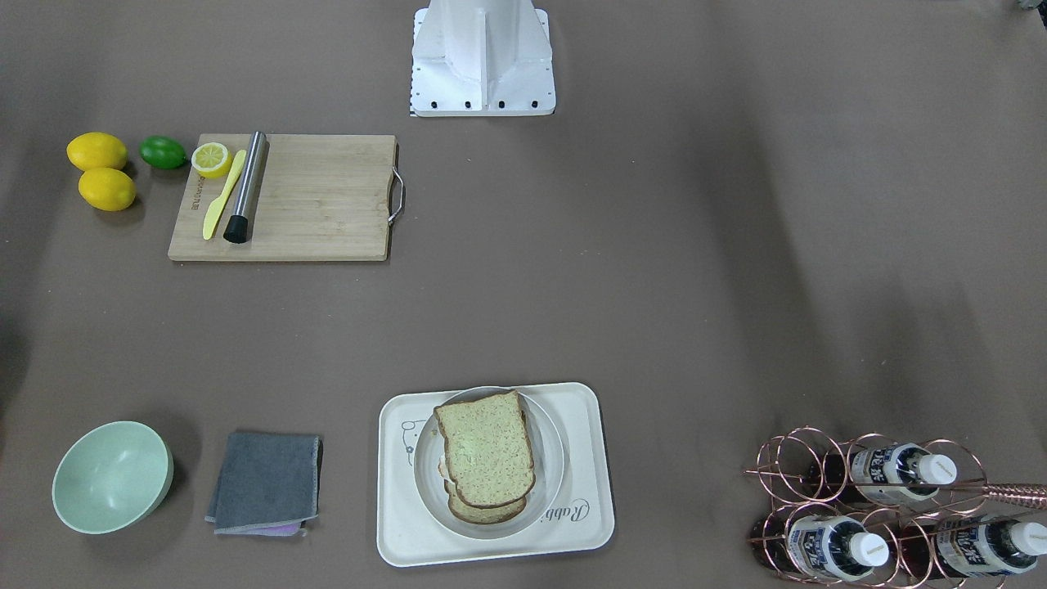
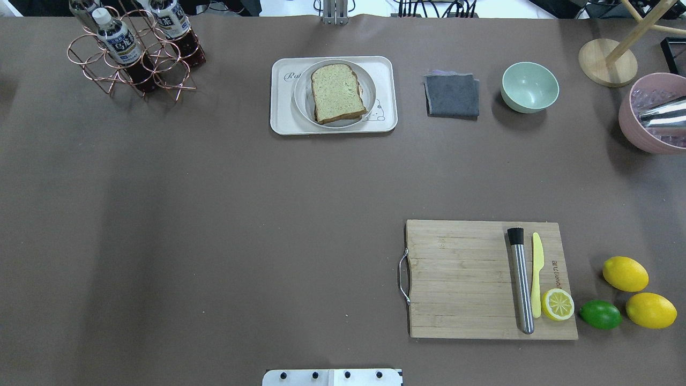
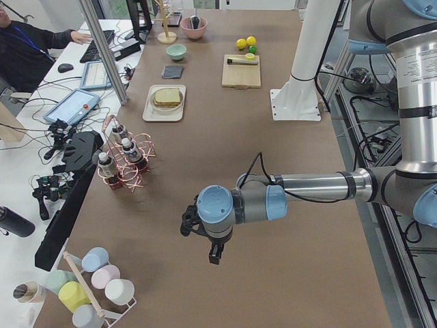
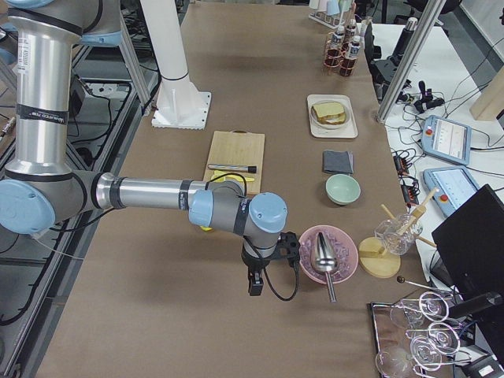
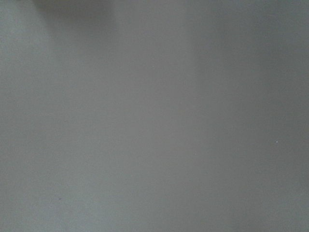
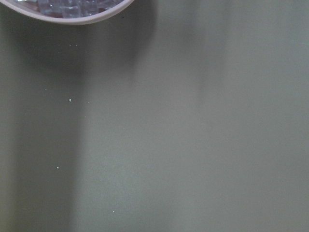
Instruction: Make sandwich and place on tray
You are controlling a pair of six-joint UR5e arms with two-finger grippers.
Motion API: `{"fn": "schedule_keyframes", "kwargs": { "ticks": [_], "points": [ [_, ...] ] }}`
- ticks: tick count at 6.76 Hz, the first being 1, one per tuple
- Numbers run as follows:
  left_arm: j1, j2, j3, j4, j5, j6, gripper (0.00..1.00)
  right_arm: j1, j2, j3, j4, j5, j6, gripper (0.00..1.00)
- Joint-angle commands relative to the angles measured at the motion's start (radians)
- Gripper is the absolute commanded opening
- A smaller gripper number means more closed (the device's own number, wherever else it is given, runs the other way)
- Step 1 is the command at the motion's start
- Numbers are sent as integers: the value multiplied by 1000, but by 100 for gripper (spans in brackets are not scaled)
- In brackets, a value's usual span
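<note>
The sandwich (image 1: 487, 448) is two slices of brown seeded bread stacked on a round grey plate (image 1: 550, 483). The plate stands on the cream-white tray (image 1: 590, 523) at the table's far edge from the robot. A sliver of white shows between the slices; the yolk is hidden. The sandwich also shows in the overhead view (image 2: 337, 92). My left gripper (image 3: 212, 249) hangs over bare table far from the tray, and shows only in the left side view. My right gripper (image 4: 256, 279) hangs beside a pink bowl, and shows only in the right side view. I cannot tell whether either is open.
A wooden cutting board (image 2: 461, 279) holds a metal muddler (image 2: 521, 281), a yellow knife and a lemon half. Two lemons and a lime (image 2: 600, 314) lie beside it. A grey cloth (image 2: 452, 95), a green bowl (image 2: 529, 87), a pink ice bowl (image 2: 643, 128) and a bottle rack (image 2: 134, 51) line the far edge.
</note>
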Motion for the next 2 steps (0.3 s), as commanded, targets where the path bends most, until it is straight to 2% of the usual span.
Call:
{"fn": "schedule_keyframes", "kwargs": {
  "ticks": [1,2],
  "points": [
    [4,-7,2,-2,0,0,98,0,-1,-1,0,0,0,100],
    [47,-27,3,7,0,-10,98,0,-1,-1,0,0,0,100]
  ]
}}
